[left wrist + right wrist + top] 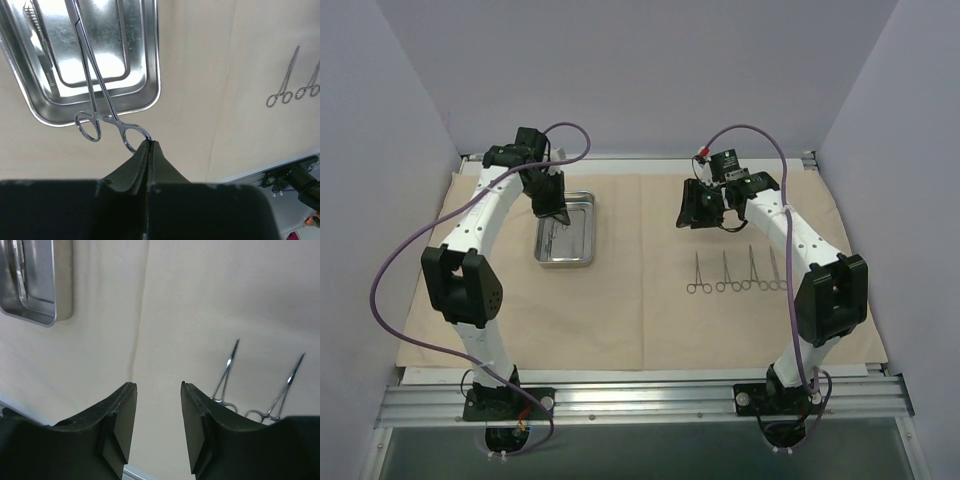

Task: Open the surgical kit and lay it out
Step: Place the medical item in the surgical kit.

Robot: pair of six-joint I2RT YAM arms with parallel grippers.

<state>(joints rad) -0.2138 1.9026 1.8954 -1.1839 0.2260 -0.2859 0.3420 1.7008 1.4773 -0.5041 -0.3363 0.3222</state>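
The beige cloth wrap (640,300) lies spread flat over the table. The steel tray (582,258) sits on its left half, also in the left wrist view (150,97). My left gripper (149,144) is shut on one ring handle of a silver forceps (92,75) that hangs over the tray's near rim. Another instrument (37,25) lies in the tray. Several forceps (735,272) lie in a row on the wrap's right half. My right gripper (157,390) is open and empty above the wrap, left of two forceps (225,375).
Grey walls close the back and sides. A metal rail (640,400) with both arm bases runs along the near edge. The tray shows in the right wrist view at upper left (62,310).
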